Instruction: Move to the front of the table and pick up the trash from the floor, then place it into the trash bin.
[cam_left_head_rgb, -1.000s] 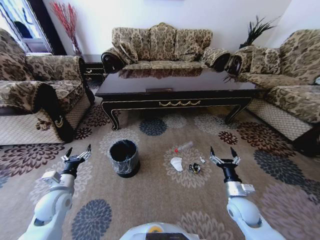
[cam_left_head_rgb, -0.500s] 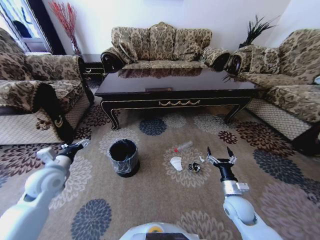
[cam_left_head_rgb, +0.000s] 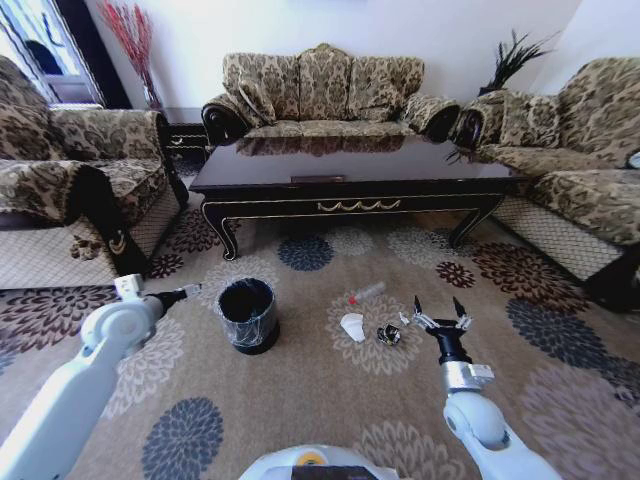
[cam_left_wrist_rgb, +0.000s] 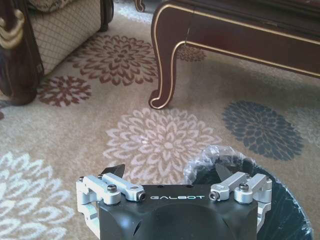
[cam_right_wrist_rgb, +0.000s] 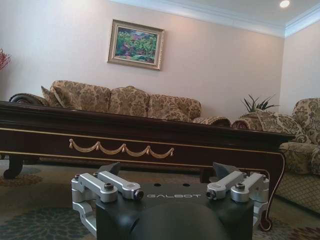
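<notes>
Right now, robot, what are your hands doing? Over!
Left gripper open beside trash bin. Right gripper open, empty, near trash on floor. Nothing in the way.

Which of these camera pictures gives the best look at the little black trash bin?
The head view: the whole trash bin stands on the floor before the table. The left wrist view catches only part of its bagged rim behind the left gripper. The right wrist view faces the table instead.
</notes>
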